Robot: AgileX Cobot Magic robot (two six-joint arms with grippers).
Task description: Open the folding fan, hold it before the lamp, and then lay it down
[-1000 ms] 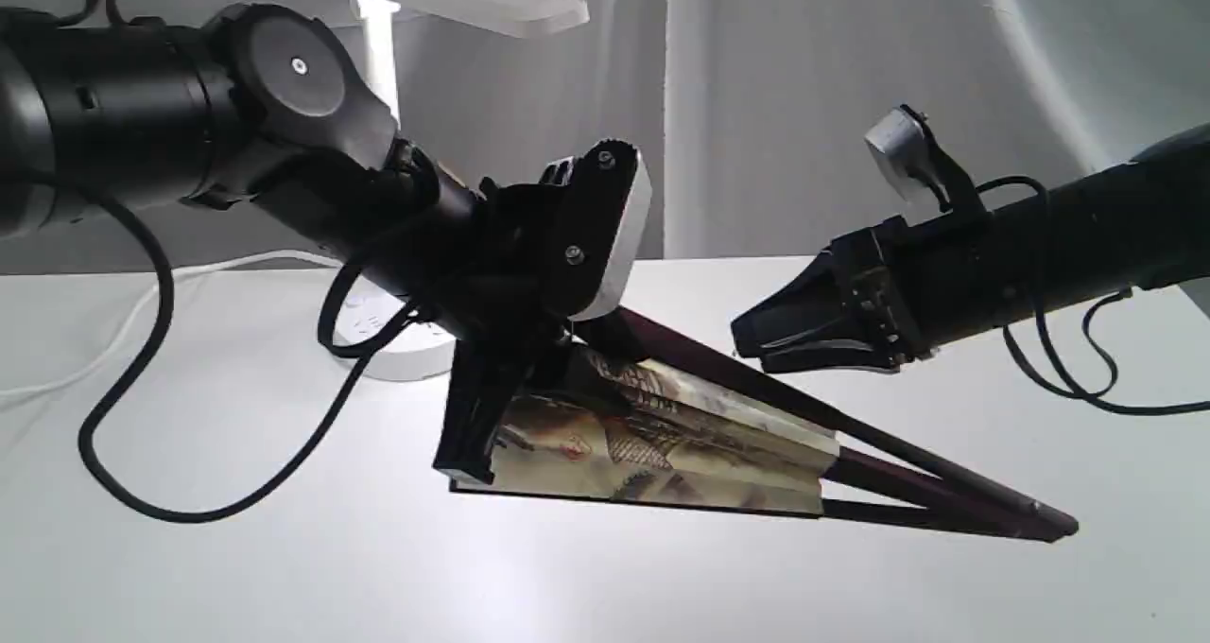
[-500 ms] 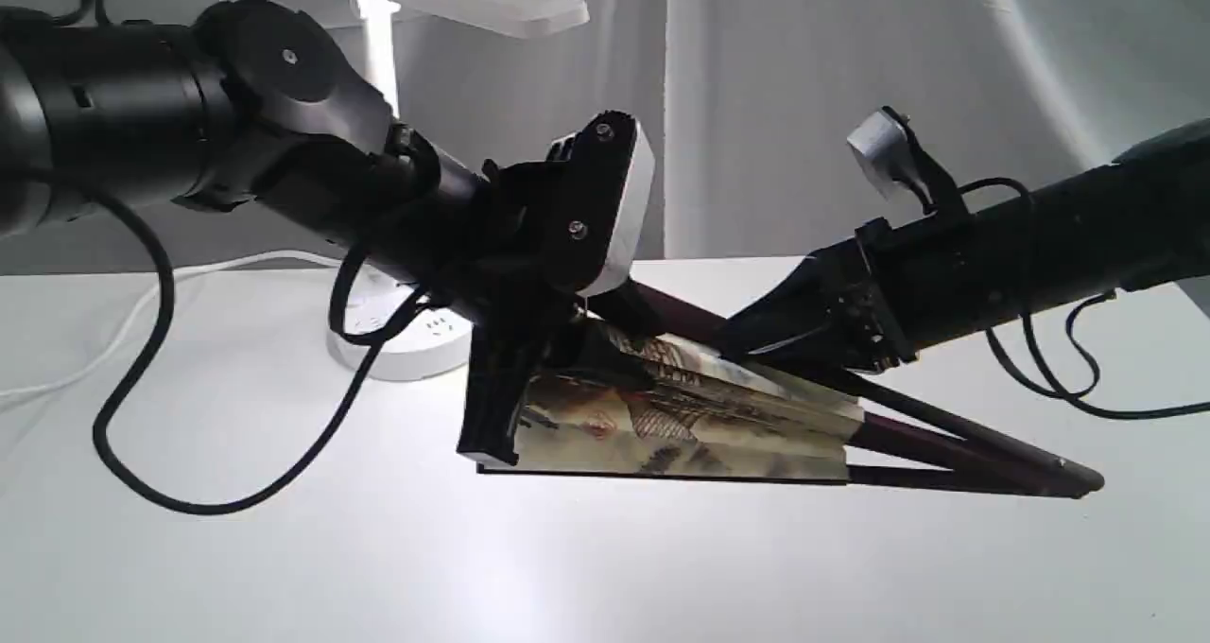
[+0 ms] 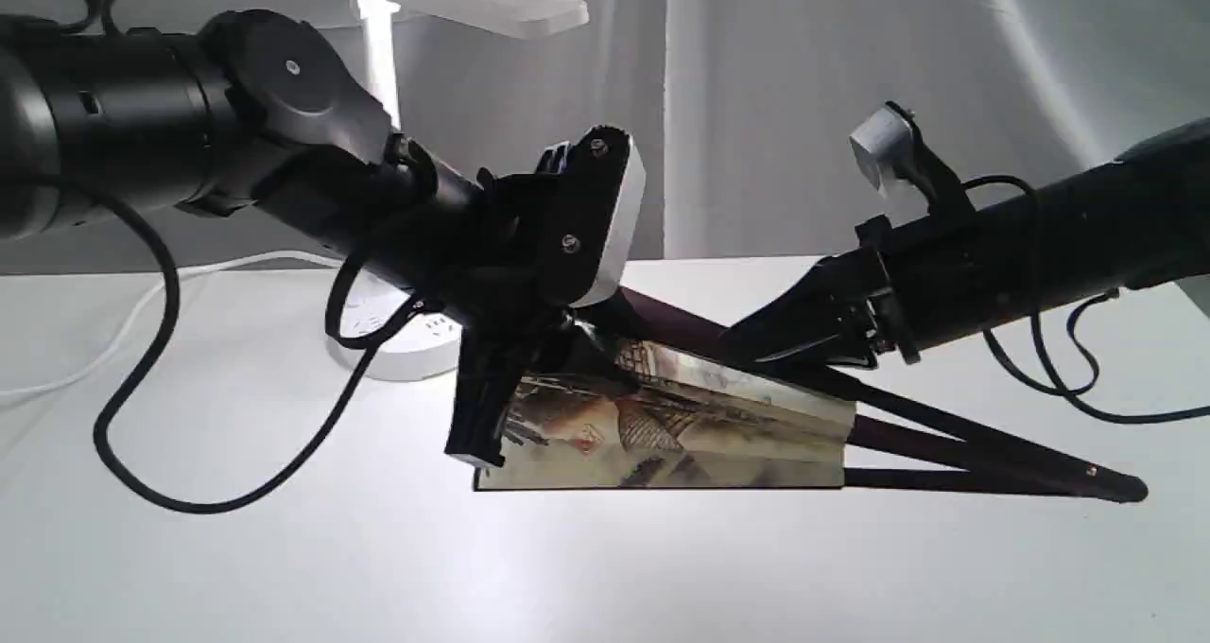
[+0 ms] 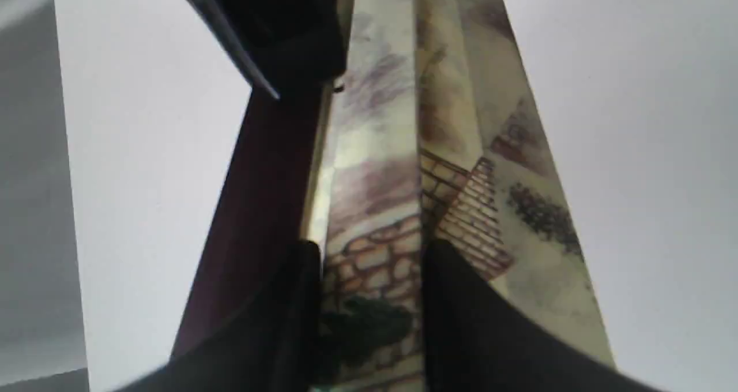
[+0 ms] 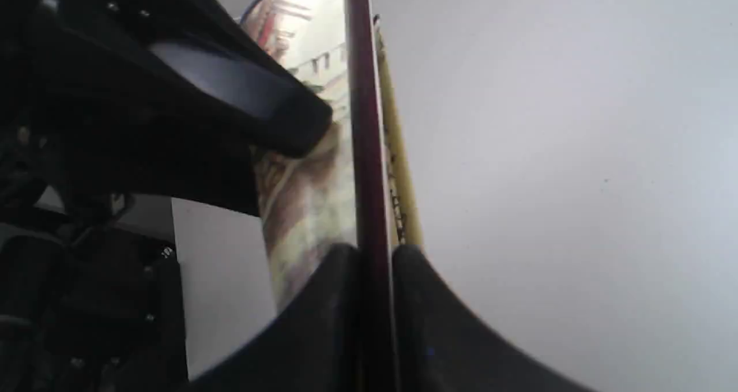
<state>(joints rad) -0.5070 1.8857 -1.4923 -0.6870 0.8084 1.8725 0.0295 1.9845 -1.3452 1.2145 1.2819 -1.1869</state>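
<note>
— Fan (image 3: 681, 425)?
— Partly open, painted pleats, maroon ribs, low over worktop (image 3: 284, 567). Left gripper (image 4: 369, 253) clamps the pleats, right gripper (image 5: 375, 253) a guard.
— Obstructions?
— Left arm (image 3: 142, 123) masks the lamp (image 3: 454, 0).

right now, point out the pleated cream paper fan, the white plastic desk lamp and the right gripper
pleated cream paper fan (image 3: 681, 425), exterior view, painted leaf
white plastic desk lamp (image 3: 473, 0), exterior view, flat bar head
right gripper (image 5: 375, 253), right wrist view, midway between fingertips at the maroon guard
</note>
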